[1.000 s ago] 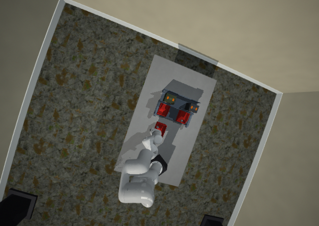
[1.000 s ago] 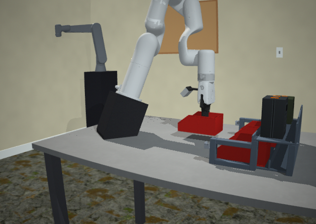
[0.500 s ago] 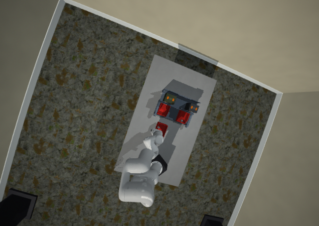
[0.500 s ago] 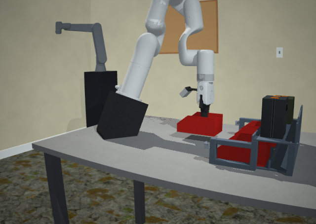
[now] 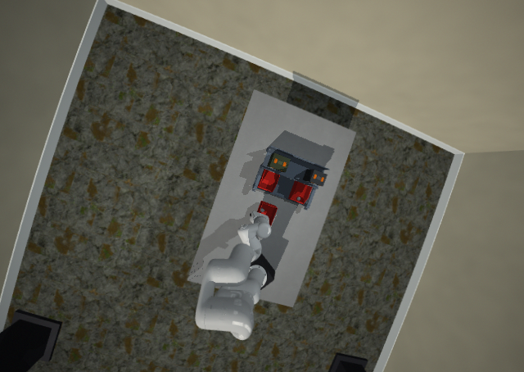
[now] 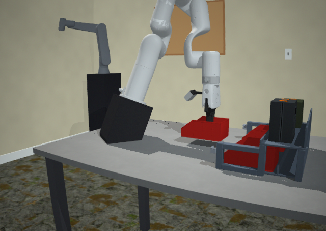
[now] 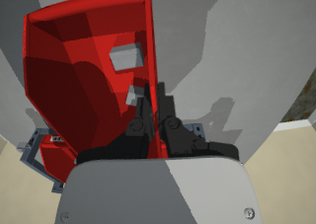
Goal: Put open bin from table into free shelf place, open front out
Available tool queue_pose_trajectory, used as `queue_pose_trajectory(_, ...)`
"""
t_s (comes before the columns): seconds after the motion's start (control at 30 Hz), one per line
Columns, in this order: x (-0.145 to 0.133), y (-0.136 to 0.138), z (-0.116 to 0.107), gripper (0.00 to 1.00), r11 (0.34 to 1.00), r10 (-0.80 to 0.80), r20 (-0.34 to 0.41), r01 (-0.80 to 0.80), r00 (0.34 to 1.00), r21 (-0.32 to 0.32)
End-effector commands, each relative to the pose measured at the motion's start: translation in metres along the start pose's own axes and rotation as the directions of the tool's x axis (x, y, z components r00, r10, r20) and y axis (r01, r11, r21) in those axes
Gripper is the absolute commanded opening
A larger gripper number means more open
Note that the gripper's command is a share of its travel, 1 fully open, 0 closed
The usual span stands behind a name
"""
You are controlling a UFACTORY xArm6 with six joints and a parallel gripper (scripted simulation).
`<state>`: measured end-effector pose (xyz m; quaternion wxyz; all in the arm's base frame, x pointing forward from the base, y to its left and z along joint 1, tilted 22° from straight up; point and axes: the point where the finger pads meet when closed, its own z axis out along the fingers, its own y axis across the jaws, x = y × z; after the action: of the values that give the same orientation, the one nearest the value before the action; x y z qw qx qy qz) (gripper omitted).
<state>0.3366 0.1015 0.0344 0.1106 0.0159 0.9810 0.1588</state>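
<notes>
Near, at right, the shelf [image 5: 312,197] [image 6: 261,157] [image 7: 31,150] stood on the table [image 5: 270,110] [image 6: 184,163] [image 7: 247,46]. Its near bin [image 5: 300,192] [image 6: 239,159] [image 7: 54,157] and far bin [image 5: 267,180] [image 6: 263,128] flanked the free place [image 5: 284,187]. Behind this place lay the board [image 5: 295,171], with dark boxes [image 5: 318,177] [image 6: 281,120] on either side.

Farther off and left of the shelf, the open bin [image 5: 268,209] [image 6: 201,131] [image 7: 84,61] hung just above the table, roughly level, its open front towards the arm. The gripper [image 5: 259,217] [image 6: 210,119] [image 7: 155,94] pinched one side wall, one finger inside and one outside; grey parts [image 5: 262,210] [image 7: 126,57] lay within.

The step in hand was judged to be the carry to the shelf. It called for more height to clear the lip and neighbours, then alignment with the gap. Since a level bin raised over the lip would not fit under the board, the rear end was best dipped first, eased beneath, and the front lowered afterwards. A gentle tilt towards the closed rear would keep the parts in; haste might turn the bin about its one-wall grip or nudge a neighbour with the outer finger.
</notes>
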Motion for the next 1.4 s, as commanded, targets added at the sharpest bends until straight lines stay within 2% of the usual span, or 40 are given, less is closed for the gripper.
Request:
queue_pose_trajectory(0.0, -0.002, -0.008, 0.0, 0.0, 1.0, 0.0, 0.002, 0.0, 1.0, 0.0)
queue_pose_trajectory(0.47, -0.002, -0.014, 0.0, 0.0, 1.0, 0.0, 0.002, 0.0, 1.0, 0.0)
queue_pose_trajectory(0.63, -0.003, -0.029, 0.001, 0.0, 1.0, 0.0, 0.002, 0.0, 1.0, 0.0)
queue_pose_trajectory(1.03, -0.003, -0.029, 0.001, 0.0, 1.0, 0.0, 0.002, 0.0, 1.0, 0.0)
queue_pose_trajectory(1.2, -0.004, -0.052, 0.002, 0.0, 1.0, 0.0, 0.002, 0.0, 1.0, 0.0)
queue_pose_trajectory(1.37, -0.004, -0.052, 0.002, 0.0, 1.0, 0.0, 0.002, 0.0, 1.0, 0.0)
